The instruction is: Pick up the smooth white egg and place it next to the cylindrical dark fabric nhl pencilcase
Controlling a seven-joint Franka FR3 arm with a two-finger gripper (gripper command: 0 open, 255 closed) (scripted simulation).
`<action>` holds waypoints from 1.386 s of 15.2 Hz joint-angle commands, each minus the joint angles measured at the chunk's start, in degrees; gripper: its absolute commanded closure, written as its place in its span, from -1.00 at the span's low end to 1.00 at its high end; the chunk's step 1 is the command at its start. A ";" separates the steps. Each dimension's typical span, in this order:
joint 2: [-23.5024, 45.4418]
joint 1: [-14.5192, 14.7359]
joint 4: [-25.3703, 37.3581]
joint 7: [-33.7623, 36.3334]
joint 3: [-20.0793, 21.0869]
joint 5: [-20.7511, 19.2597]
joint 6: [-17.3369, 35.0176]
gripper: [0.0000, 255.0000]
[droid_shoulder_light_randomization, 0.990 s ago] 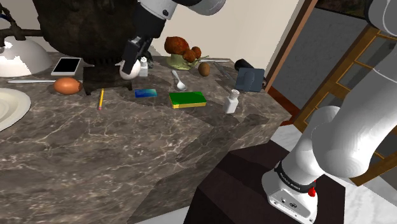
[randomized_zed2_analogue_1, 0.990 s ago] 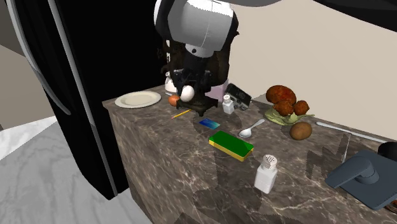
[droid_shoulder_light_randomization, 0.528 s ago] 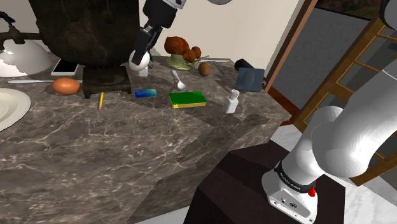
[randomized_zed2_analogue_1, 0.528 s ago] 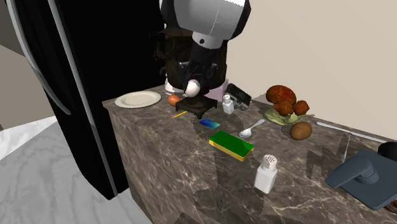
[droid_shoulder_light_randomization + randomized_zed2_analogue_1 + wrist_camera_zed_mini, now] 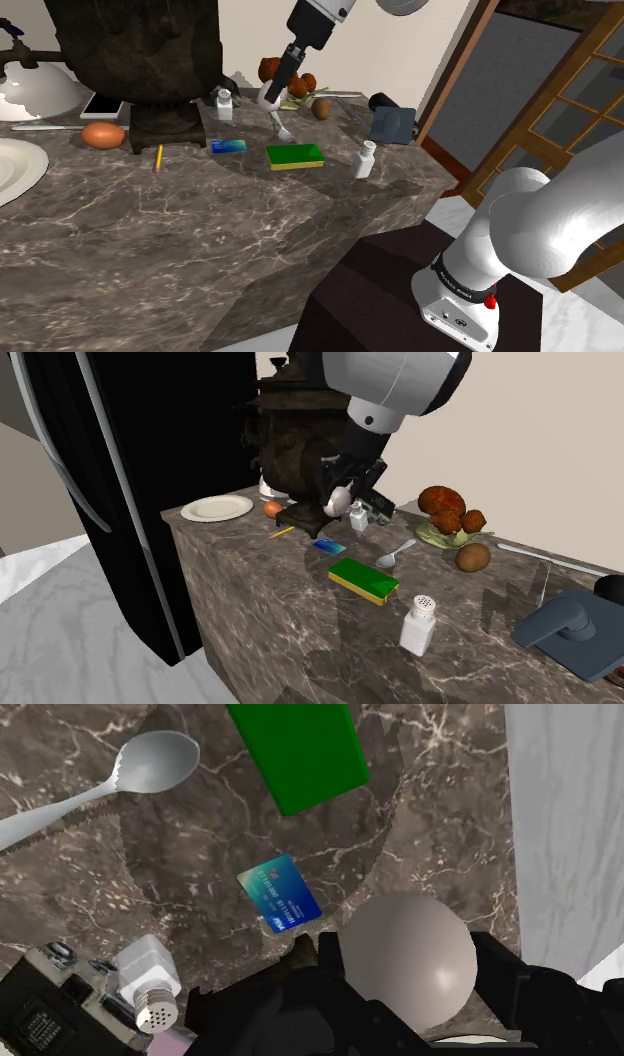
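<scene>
**Shoulder, second exterior and wrist views of 1 Franka arm above a dark marble counter (image 5: 200, 230).** The black gripper (image 5: 272, 92) is seen closed around the smooth white egg (image 5: 267, 98). The egg is clasped between the 2 fingers (image 5: 500, 974) and is held in the air, clear of the counter. In the shoulder view the egg is located above the handle end of a grey spoon (image 5: 281, 127), between a small white shaker (image 5: 225, 104) and some brown lumps of food (image 5: 309, 81). In the wrist view a blue card (image 5: 279, 893) and a green block (image 5: 295, 749) are seen on the marble beyond the egg, with the spoon's bowl to one side. The dark cylindrical pencil case (image 5: 380, 100) is laid near the counter's far corner, just behind a grey-blue object (image 5: 392, 125) and well apart from the egg. A brown egg (image 5: 104, 134) and a yellow pencil (image 5: 158, 156) are placed near the base of a large dark urn (image 5: 140, 50).
</scene>
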 commanded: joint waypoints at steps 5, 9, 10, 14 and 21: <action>-10.26 -2.05 -8.11 -6.07 -5.18 -0.34 -4.11 1.00; -15.98 -3.95 -11.93 -9.99 -8.96 -1.83 -7.34 1.00; -17.31 -4.49 -12.71 -10.97 -9.95 -2.33 -8.21 1.00; -22.11 -6.89 -15.15 -14.96 -14.10 -4.75 -11.91 1.00; -28.08 -11.58 -16.60 -22.42 -22.05 -10.15 -18.72 1.00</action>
